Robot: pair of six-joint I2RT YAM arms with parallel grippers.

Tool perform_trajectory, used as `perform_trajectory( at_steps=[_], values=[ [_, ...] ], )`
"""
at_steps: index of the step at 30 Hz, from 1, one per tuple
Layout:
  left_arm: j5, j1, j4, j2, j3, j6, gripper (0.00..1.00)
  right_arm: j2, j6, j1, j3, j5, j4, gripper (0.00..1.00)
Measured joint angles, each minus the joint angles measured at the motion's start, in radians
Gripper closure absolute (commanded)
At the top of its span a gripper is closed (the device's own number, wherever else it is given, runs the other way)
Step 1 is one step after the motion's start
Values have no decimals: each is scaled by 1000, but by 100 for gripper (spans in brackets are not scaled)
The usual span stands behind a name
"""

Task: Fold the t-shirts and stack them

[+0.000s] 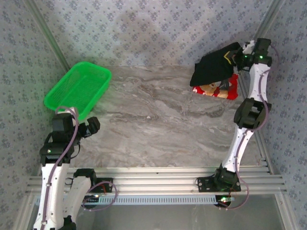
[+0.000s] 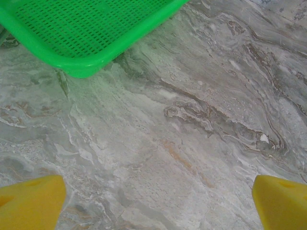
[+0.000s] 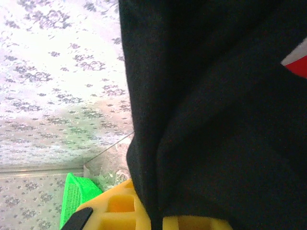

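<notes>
At the far left the green basket [image 1: 79, 88] sits on the bench [image 1: 158, 124], one corner hanging over the left edge; the left wrist view cuts it off to a single rounded corner. Just in front of it the left tool [image 2: 158, 206] hovers over bare marble with its jaws spread wide, holding and touching nothing; only the tips of its yellow fingers [image 2: 29, 203] show at the bottom corners. The middle of the bench lies bare. At the far right rear the red t-shirt [image 1: 216, 89] lies folded flat, its bear print partly readable, its far half hidden beneath the black t-shirt [image 1: 213, 67], which hangs bunched above it. Whether the black hem rests on the red cloth is hard to tell. The right tool [image 3: 144, 218] is closed tight on the black t-shirt, the dark fabric pinched between its yellow fingers and blocking most of that camera's sight.
</notes>
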Motion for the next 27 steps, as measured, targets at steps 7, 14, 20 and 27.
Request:
perform_trajectory(
  at_steps=[7, 14, 20, 27],
  values=[
    [3, 0, 1, 9, -5, 0, 0, 10, -68, -60, -40, 0, -39, 63],
    [33, 0, 0, 32, -6, -1, 0, 84, -119, -103, -39, 129, -65, 38],
    [56, 0, 0, 43, -6, -8, 0, 47, -178, -108, -125, 211, -102, 29],
    [70, 0, 10, 28, -5, -27, 0, -293, -187, -125, -635, 220, 18, 18]
  ],
)
